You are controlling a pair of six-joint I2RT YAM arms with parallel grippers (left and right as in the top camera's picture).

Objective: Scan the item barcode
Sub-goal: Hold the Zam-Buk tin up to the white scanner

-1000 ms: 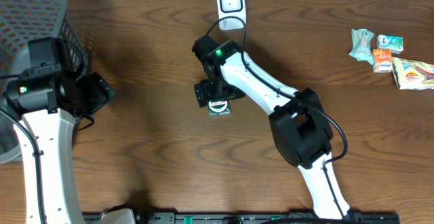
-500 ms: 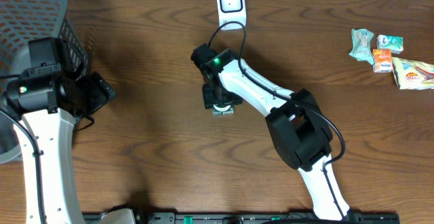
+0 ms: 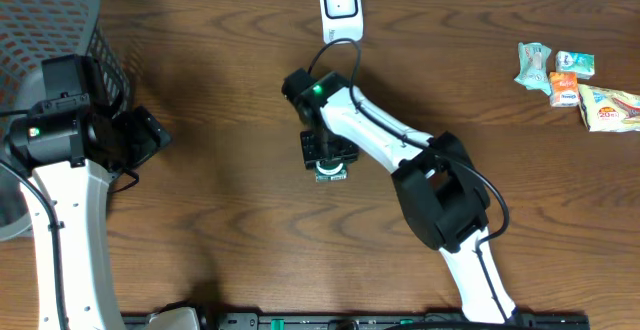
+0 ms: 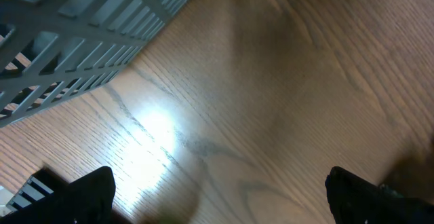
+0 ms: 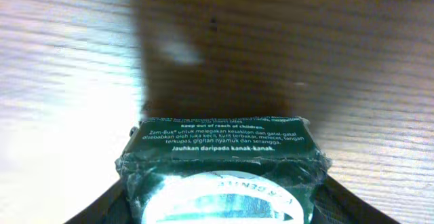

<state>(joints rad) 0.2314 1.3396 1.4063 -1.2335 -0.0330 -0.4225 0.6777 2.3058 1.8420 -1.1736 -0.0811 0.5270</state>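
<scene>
a dark brown wooden table (image 3: 220,220) fills the overhead view, with a grey slatted basket (image 3: 50,20) at its far left corner, a white scanner (image 3: 340,5) standing at the far edge in the middle, and a cluster of snack packets (image 3: 570,75) off to the right. the small green box (image 3: 329,170) sits on the bare wood near the centre, on the near side of the scanner and well apart from it. the right gripper (image 3: 326,156) is down over the box, its dark fingers (image 5: 102,207) pressed against both sides with no gap showing in the wrist view, white print on the box's side facing the camera. the left gripper (image 4: 217,197) hangs beside the basket, its tips spread wide with nothing between them.
</scene>
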